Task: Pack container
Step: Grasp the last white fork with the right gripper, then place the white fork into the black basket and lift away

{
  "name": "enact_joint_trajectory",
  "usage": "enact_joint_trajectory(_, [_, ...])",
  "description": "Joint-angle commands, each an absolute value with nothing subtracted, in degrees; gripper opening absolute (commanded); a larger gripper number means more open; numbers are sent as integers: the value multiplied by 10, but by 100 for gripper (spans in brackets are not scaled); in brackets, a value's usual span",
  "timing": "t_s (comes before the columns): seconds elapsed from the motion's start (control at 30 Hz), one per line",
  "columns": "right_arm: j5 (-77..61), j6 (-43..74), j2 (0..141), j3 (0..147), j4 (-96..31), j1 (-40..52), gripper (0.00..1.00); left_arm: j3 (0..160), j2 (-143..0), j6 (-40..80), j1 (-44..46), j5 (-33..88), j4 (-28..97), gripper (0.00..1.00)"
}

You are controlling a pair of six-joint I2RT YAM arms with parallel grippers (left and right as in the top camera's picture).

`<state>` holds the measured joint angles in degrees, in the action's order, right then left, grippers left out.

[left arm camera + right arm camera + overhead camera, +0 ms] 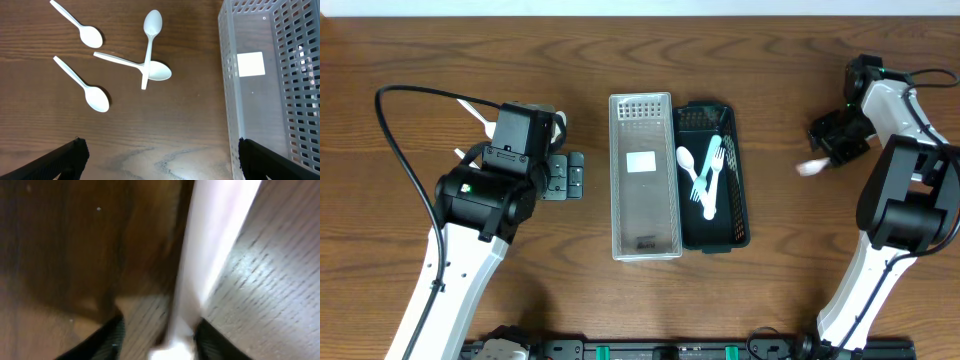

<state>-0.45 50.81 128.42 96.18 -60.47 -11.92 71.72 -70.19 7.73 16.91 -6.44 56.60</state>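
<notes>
A clear perforated basket (pixel 617 180) stands mid-table and is empty except for a white label; its wall shows in the left wrist view (pixel 230 90). A black tray (pixel 741 205) beside it holds several white spoons and forks (pixel 705 175). Several loose white spoons (pixel 97 98) lie on the wood left of the basket. My left gripper (pixel 160 160) is open and empty, just below them next to the basket (pixel 565 175). My right gripper (pixel 835 150) is at the far right, closing on a blurred white utensil (pixel 200 255) that sticks out to the left (pixel 810 167).
The left arm's body covers most of the loose spoons in the overhead view; two handles and parts of the bowls peek out around it. The table's far edge runs well behind the right gripper.
</notes>
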Motion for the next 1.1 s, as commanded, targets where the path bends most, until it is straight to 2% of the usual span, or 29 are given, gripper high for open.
enact_joint_trajectory(0.0, [4,514,1311,929,-609,-114,35,726,-700,82,166,-71,567,98])
enact_joint_trajectory(0.17, [3,514,1311,929,-611,-114,24,727,-700,82,166,-71,567,97])
enact_joint_trajectory(0.3, [-1,514,1311,929,-617,-113,7,726,-700,82,166,-71,567,98])
enact_joint_trajectory(0.37, [-2,514,1311,929,-624,-113,3,726,-700,82,166,-71,568,98])
enact_joint_trajectory(0.53, [-2,507,1293,931,-630,-109,2,726,-700,82,166,-71,567,98])
enact_joint_trajectory(0.73, [49,469,1200,955,-627,-76,1,726,-700,82,166,-71,567,98])
enact_joint_trajectory(0.93, [25,324,1086,995,-600,17,1,726,-700,82,166,-71,568,98])
enact_joint_trajectory(1.07, [12,278,1042,1000,-610,104,1,726,-700,82,166,-71,568,98])
